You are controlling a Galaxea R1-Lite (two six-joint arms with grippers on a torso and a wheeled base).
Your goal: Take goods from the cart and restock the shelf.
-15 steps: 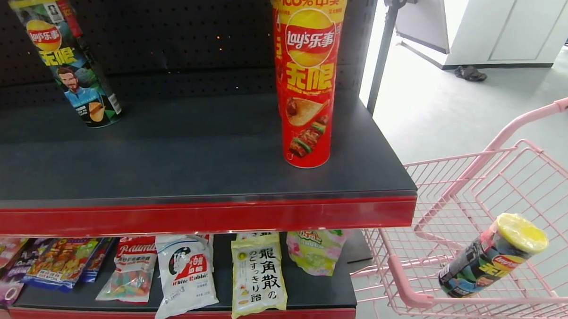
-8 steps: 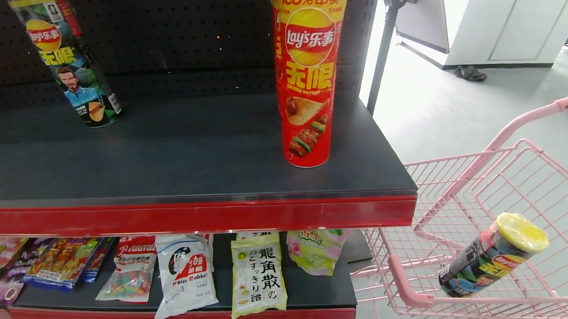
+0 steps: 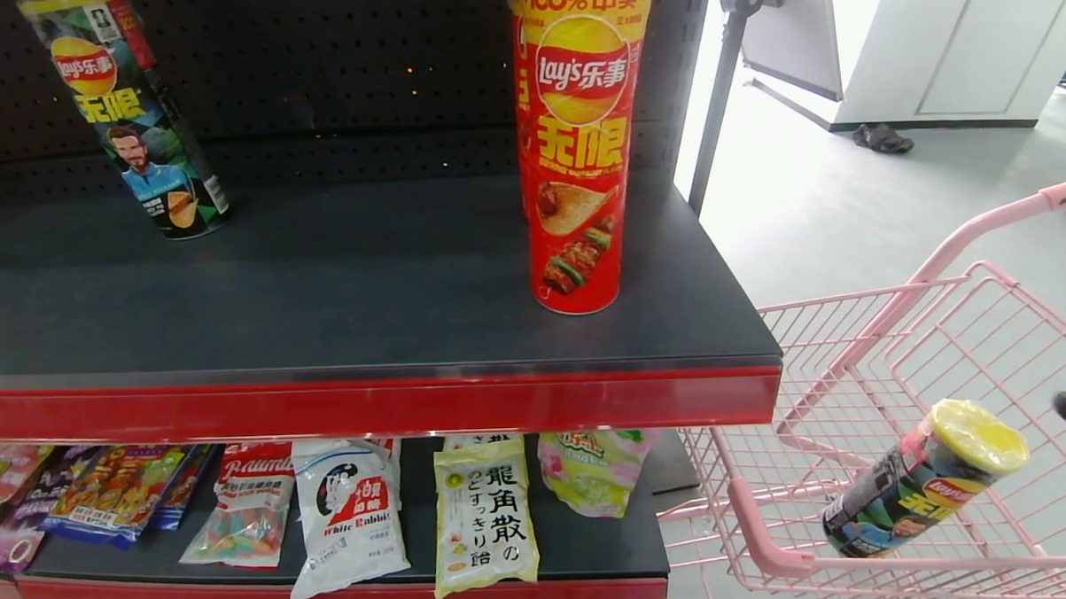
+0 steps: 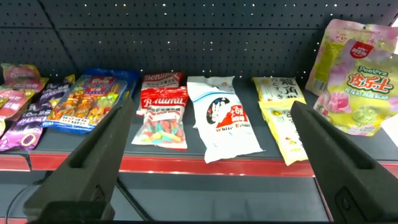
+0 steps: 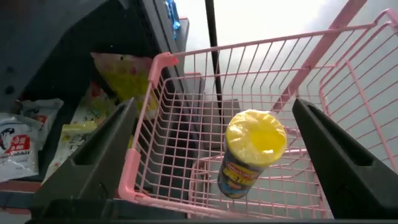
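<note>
The head view takes in the upper shelf (image 3: 364, 296), where a red chip can (image 3: 578, 147) and a dark green chip can (image 3: 128, 119) stand upright and well apart. It also shows a yellow-lidded chip can (image 3: 925, 481) leaning tilted inside the pink cart (image 3: 942, 338) beside the shelf. The right wrist view looks down on that can in the cart basket, with the right tool (image 5: 214, 102) spread wide above it, grasping nothing. The left wrist view faces the lower shelf (image 4: 186, 165) and its row of snack bags (image 4: 227, 124), with the left tool (image 4: 211, 102) likewise released and empty.
</note>
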